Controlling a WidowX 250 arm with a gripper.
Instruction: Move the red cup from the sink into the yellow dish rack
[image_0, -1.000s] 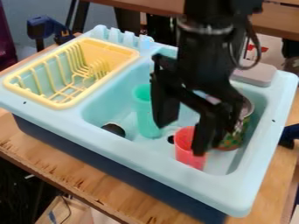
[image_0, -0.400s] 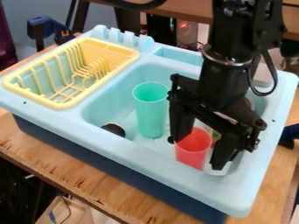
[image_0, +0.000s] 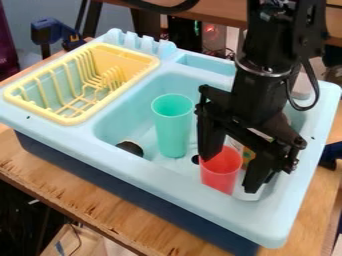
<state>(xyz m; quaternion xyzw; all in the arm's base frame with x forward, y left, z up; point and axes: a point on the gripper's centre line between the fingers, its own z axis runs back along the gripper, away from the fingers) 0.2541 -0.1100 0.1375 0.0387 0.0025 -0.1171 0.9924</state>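
My gripper (image_0: 228, 171) hangs in the right part of the light blue sink (image_0: 127, 123), its fingers wide apart. The left finger's tip is over the mouth of the upright red cup (image_0: 220, 172), the right finger outside the cup; whether either touches it I cannot tell. Left of the gripper, a taller green cup (image_0: 172, 127) stands upright in the basin. Behind the gripper is a can (image_0: 248, 155), mostly hidden by the right finger and the arm.
A yellow dish rack (image_0: 41, 118) sits in the sink unit's left side. Near the basin's left front lies a dark round object (image_0: 130, 147). The unit's raised rim surrounds the basin, on a wooden table (image_0: 100, 200).
Compared with a second ago, the gripper has moved right and slightly down, its left finger now over the red cup's mouth and its right finger outside the cup. The green cup's rim has come into view. The cups have not visibly moved.
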